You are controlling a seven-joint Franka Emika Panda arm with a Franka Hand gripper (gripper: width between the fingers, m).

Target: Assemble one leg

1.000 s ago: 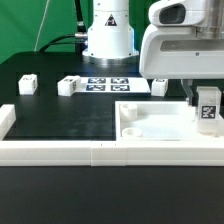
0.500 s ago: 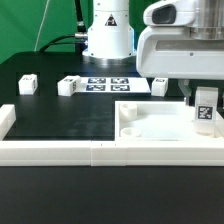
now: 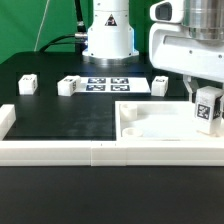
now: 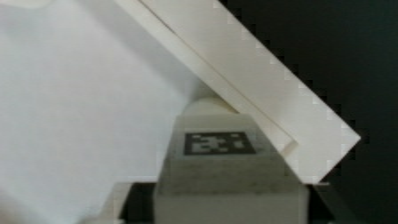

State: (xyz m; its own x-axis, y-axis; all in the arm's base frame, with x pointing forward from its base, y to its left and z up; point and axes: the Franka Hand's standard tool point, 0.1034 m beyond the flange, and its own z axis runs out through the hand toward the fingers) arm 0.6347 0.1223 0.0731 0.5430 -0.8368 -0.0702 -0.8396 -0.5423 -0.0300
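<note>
My gripper (image 3: 205,112) is shut on a leg (image 3: 208,108), a small white post with a black-and-white tag on its front face. It holds the leg over the right side of the large flat white slab (image 3: 150,125), which lies at the exterior view's right. In the wrist view the leg (image 4: 222,150) sits between my dark fingers (image 4: 143,200), with its tag visible, above the slab (image 4: 89,100) and near the slab's raised edge (image 4: 249,75). Three more legs lie on the black mat: one far left (image 3: 27,84), one (image 3: 68,86) left of the marker board, one (image 3: 159,86) right of it.
The marker board (image 3: 107,84) lies in front of the robot base (image 3: 107,35). A white fence (image 3: 60,150) runs along the front of the black mat, with a raised end at the exterior view's left (image 3: 5,118).
My gripper has turned in place with the leg in it. The other parts have not moved.
</note>
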